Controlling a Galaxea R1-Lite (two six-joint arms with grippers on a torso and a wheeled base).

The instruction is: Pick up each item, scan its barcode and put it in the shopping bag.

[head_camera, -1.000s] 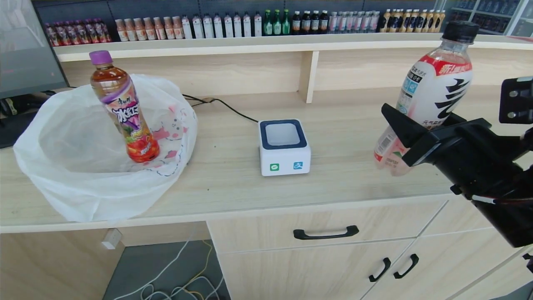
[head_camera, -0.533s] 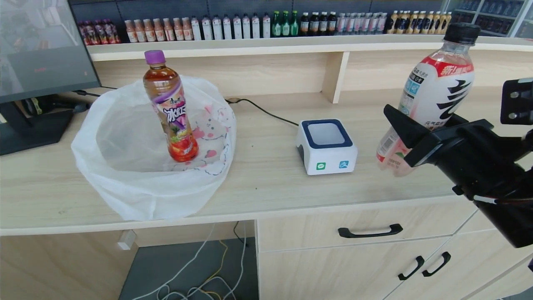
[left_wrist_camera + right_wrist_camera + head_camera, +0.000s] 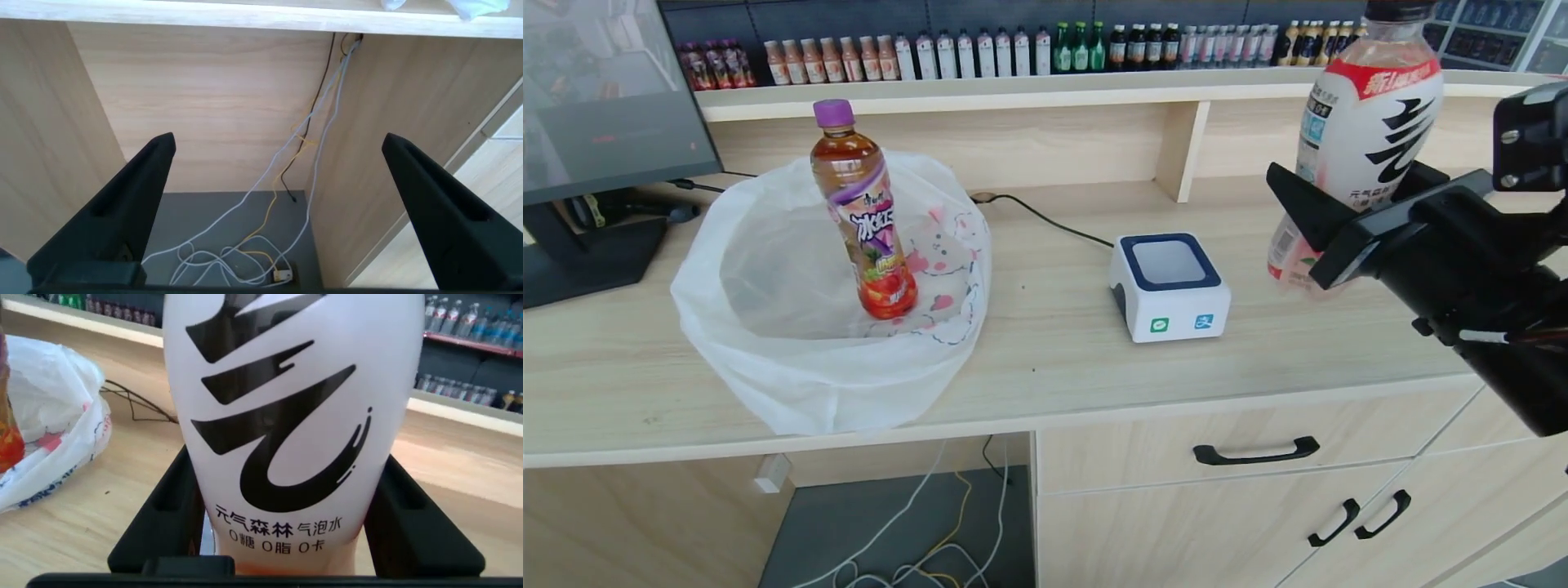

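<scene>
My right gripper (image 3: 1347,233) is shut on a white-labelled sparkling water bottle (image 3: 1356,139) with a black cap, held upright above the counter to the right of the white barcode scanner (image 3: 1170,286). The right wrist view has the same bottle (image 3: 282,425) up close between the black fingers (image 3: 155,518). A tea bottle (image 3: 862,216) with a purple cap stands in the open white shopping bag (image 3: 792,359) on the counter's left. My left gripper (image 3: 278,212) hangs open below the counter, over the floor cables.
A monitor (image 3: 600,106) on a stand sits at the far left. A black cable (image 3: 1045,216) runs from the scanner to the back wall. A wooden divider (image 3: 1180,147) stands behind the scanner. Drawers with black handles (image 3: 1254,452) lie below the counter.
The head camera shifted, sliding the whole scene rightward in view. My right gripper has lifted the sparkling water bottle a little higher.
</scene>
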